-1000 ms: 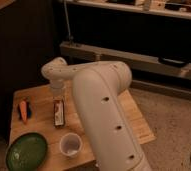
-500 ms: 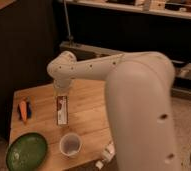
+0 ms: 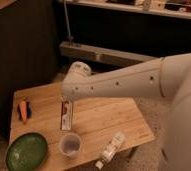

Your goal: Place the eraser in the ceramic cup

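Observation:
The eraser [image 3: 66, 115] is a long flat block with a white label face. It is held in my gripper above the wooden table [image 3: 106, 117], near its middle left. The ceramic cup [image 3: 70, 144] stands upright just in front of it, whitish with a darker inside. My gripper [image 3: 71, 103] hangs down from the white wrist, holding the eraser's far end. The bulky white arm [image 3: 129, 82] reaches in from the right and hides most of the gripper.
A green round plate [image 3: 26, 151] sits at the table's front left corner. An orange carrot-like item [image 3: 23, 111] lies at the left edge. A small white bottle [image 3: 110, 148] lies on its side near the front right edge. Dark shelving stands behind the table.
The arm has swung up and to the right, uncovering the front right of the table and the bottle. The wrist stays over the eraser, which has moved along with it.

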